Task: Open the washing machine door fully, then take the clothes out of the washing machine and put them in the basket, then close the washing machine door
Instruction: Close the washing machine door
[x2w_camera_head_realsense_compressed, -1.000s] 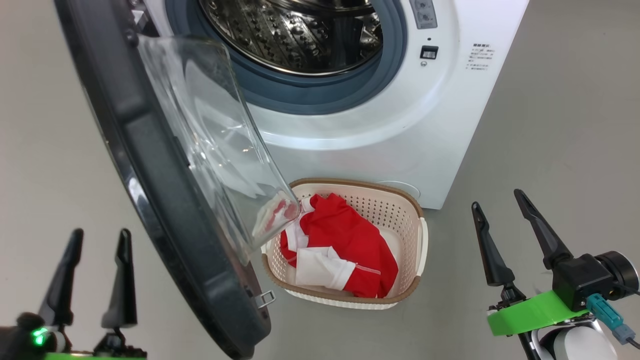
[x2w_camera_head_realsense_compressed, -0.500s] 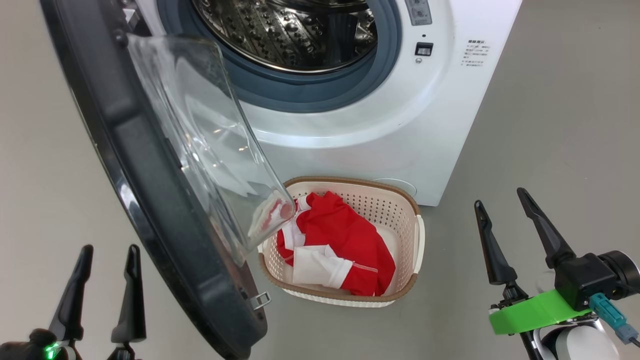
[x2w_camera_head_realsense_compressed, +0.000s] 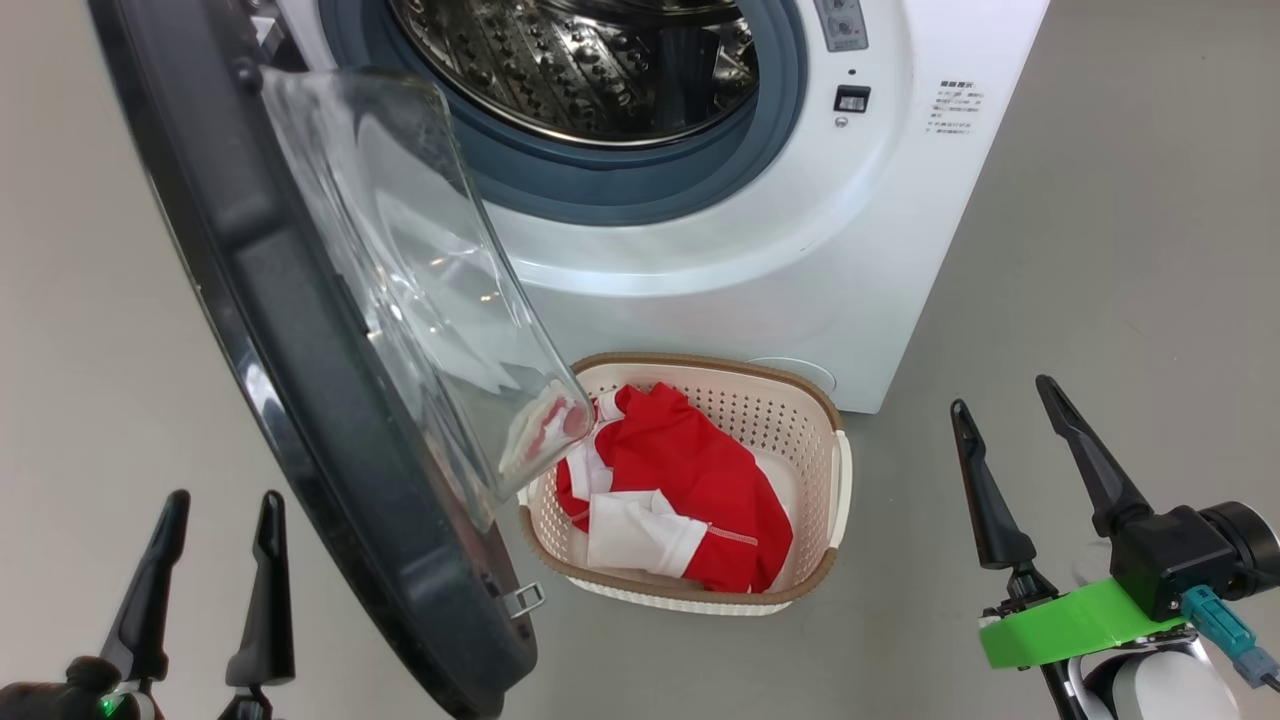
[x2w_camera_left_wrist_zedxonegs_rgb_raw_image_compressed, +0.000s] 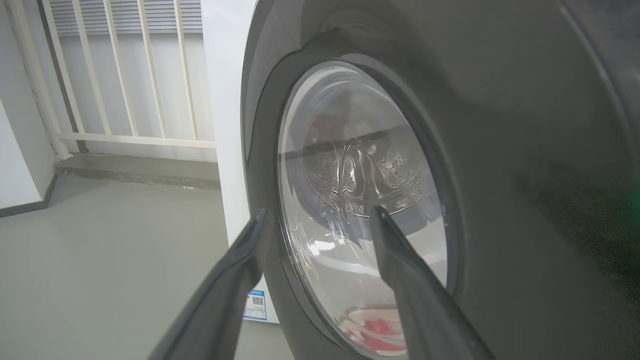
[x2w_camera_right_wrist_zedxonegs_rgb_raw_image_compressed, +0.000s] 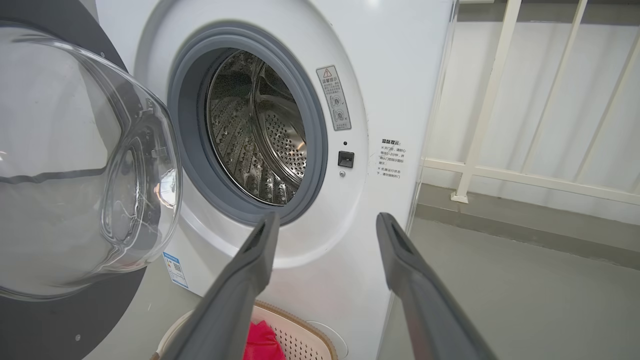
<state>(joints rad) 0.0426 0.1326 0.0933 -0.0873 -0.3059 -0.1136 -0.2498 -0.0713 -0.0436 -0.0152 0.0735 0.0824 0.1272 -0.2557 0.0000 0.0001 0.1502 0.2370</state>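
A grey floor (x2w_camera_head_realsense_compressed: 1100, 250) is running back to a white railing (x2w_camera_right_wrist_zedxonegs_rgb_raw_image_compressed: 500, 100) along the wall. The white washing machine (x2w_camera_head_realsense_compressed: 800, 250) is standing on it, its steel drum (x2w_camera_head_realsense_compressed: 580, 70) showing no fabric in the part that is visible. The washing machine door (x2w_camera_head_realsense_compressed: 300, 400) is hanging wide from the machine's left side, its glass bowl window (x2w_camera_head_realsense_compressed: 430, 300) facing inward and reaching over the far-left corner of the basket (x2w_camera_head_realsense_compressed: 700, 358). The basket is sitting on the floor just in front of the machine, likely so that a garment needs only a short drop from the opening. The red-and-white clothes (x2w_camera_head_realsense_compressed: 690, 470) are lying bunched inside it, so the unloading appears done and closing the door is probably what remains. The left gripper (x2w_camera_head_realsense_compressed: 224, 497) is hovering on the door's outer side with its fingers spread and empty, a placement suited to pushing the door shut. The right gripper (x2w_camera_head_realsense_compressed: 1002, 393) is hanging released and empty, well apart to the basket's right, leaving the door's swing unobstructed.
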